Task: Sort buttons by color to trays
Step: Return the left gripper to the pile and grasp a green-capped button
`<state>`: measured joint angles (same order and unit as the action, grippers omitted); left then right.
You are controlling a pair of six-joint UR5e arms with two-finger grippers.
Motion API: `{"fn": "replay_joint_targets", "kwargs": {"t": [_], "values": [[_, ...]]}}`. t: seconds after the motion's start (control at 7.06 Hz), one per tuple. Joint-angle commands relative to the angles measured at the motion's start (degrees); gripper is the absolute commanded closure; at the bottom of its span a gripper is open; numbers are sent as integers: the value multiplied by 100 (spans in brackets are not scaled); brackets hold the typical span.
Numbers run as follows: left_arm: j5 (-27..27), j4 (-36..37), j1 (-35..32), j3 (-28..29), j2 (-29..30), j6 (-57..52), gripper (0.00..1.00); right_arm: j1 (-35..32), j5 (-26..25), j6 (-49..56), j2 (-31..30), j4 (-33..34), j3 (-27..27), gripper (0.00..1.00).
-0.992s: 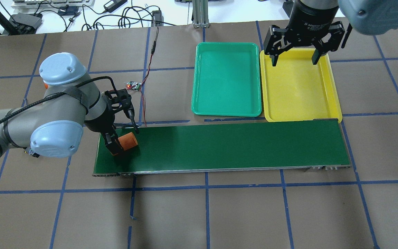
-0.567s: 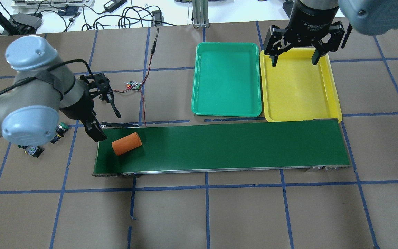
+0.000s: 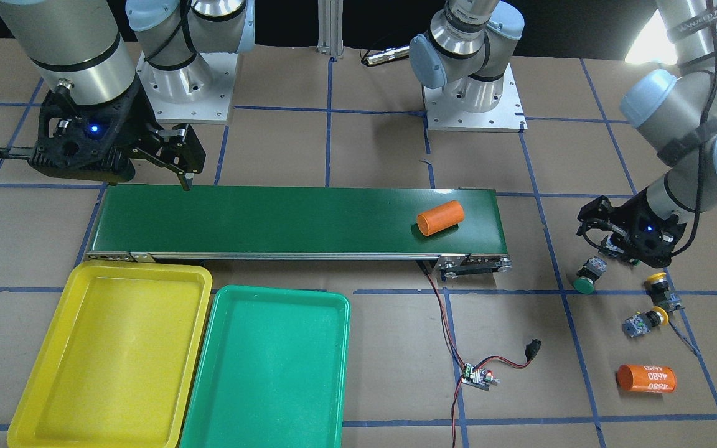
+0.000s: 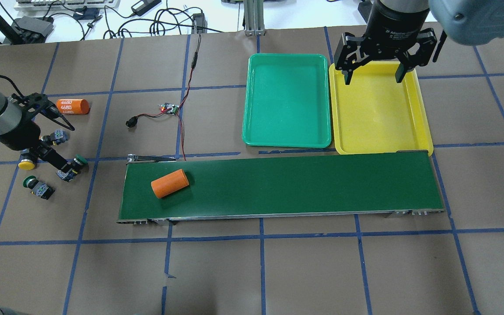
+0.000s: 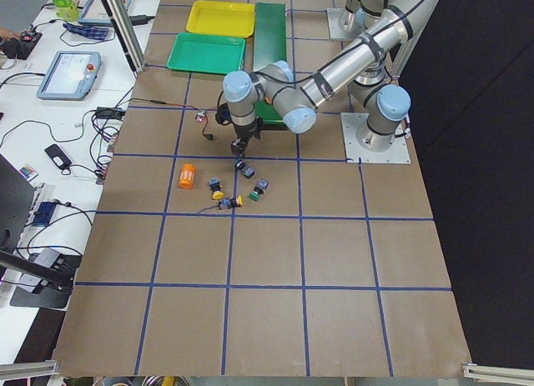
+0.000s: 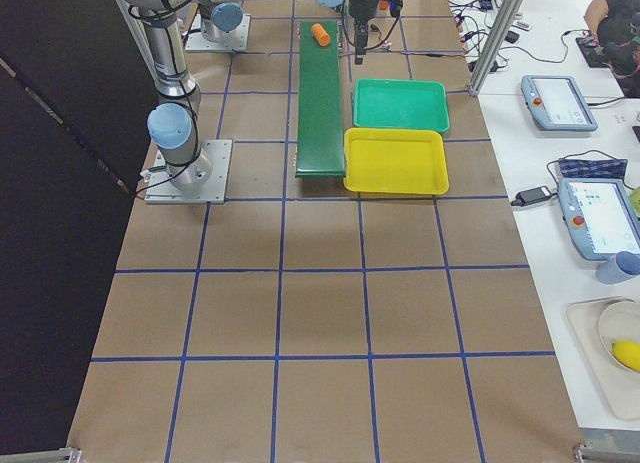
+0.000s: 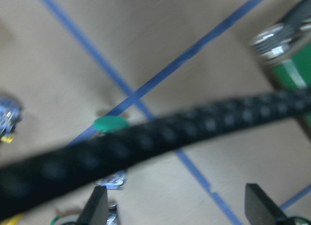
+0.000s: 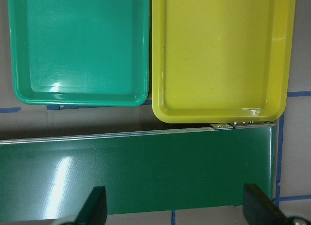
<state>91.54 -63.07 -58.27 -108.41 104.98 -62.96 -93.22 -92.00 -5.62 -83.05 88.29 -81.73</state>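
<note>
Overhead exterior view, notes as I watch the feed. I have the left gripper (image 4: 70, 148) off the left end of the conveyor belt (image 4: 300, 183), low over a cluster of buttons (image 4: 42, 190) on the table (image 4: 278, 271). It is released, fingers spread wide with nothing between them. The left wrist view agrees, both fingertips (image 7: 98, 205) far apart, though a blurred black cable (image 7: 160, 137) crosses most of that picture.

Cluster, one by one:
- the near green button (image 4: 78, 161) is closest to the belt and lies on its side. The gripper's lower finger overlaps its contact block, and I cannot tell whether they touch.
- the second green button (image 4: 29, 180) is nearer the robot, apart from the fingers.
- the first yellow button (image 4: 26, 164) is just beside the gripper body.
- the second yellow button (image 3: 648, 320) lies on its side at the far side of the cluster, near a printed orange cylinder (image 4: 67, 106).

All four are on the table, well apart from the trays.

The green tray (image 4: 285, 100) and the yellow tray (image 4: 379, 113) sit side by side just beyond the belt's right half. A plain orange cylinder (image 4: 170, 183) lies on the belt near its left end. A small circuit board (image 4: 169, 108) with red and black wires sits between cluster and trays.

The right gripper (image 4: 373, 78) is released and empty, overlapping the yellow tray's far end in this view. Its wrist camera looks down on both trays and the belt's end.
</note>
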Motion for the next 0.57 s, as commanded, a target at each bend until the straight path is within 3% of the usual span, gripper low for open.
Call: {"fn": "replay_joint_targets", "kwargs": {"t": [0.0,0.28,0.43], "values": [[-13,330,228,-23,565,56,0,6,7,0,8,-5,-9,0],[-100,787,228,-22,917,64,1,15,-2,-9,8,-5,-18,0],[-319,822,228,-40,997,56,8,15,7,-9,8,-5,-35,0]]}}
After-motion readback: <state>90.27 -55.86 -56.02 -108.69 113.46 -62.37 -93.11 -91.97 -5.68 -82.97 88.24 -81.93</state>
